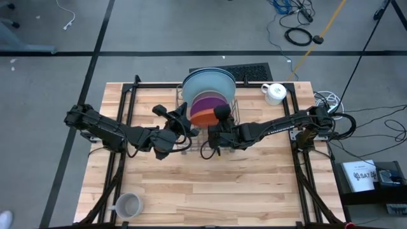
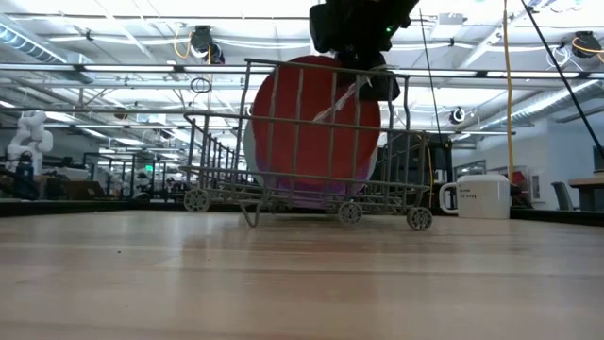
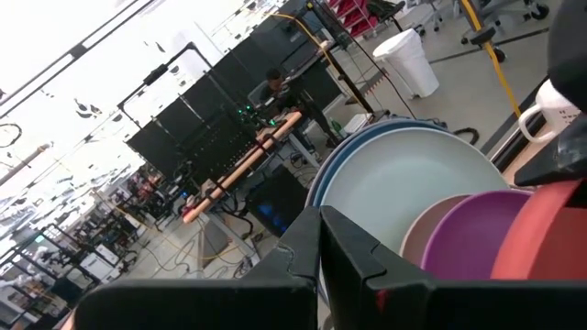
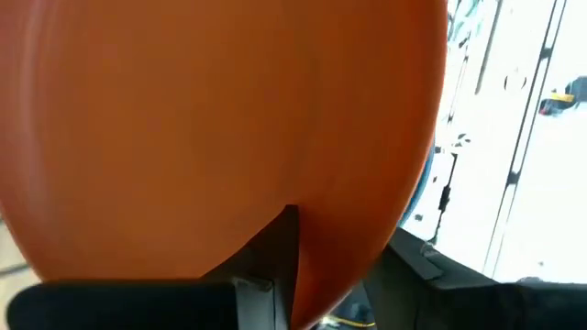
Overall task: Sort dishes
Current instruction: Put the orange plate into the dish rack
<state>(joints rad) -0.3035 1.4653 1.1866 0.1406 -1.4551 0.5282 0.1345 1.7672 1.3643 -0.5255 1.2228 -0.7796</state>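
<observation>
A wire dish rack [image 2: 283,194] stands at the table's far middle. Upright in it are a large light blue plate [image 1: 203,83], a dark blue plate [image 3: 335,174] behind it and a purple plate [image 1: 206,102]. Nearest stands an orange plate [image 2: 311,123], with my right gripper [image 1: 220,114] part open around its rim. The plate's lower edge is hidden behind the rack's wires. My left gripper [image 1: 181,121] is shut, level beside the rack's left side. I see nothing between its fingers [image 3: 321,247]. My right gripper has the orange plate's rim [image 4: 303,229] at its upper right between the two fingers. One finger [image 4: 275,266] lies on the near face, the other [image 4: 431,270] behind the plate. The fingers come from the table's right, slanting down. The plate stands upright inside the rack.
A white mug [image 1: 275,93] stands right of the rack at the far right. A grey mug [image 1: 127,205] lies near the front left corner. Bare wood spreads in front of the rack. Black rails [image 1: 127,102] run along the table's sides.
</observation>
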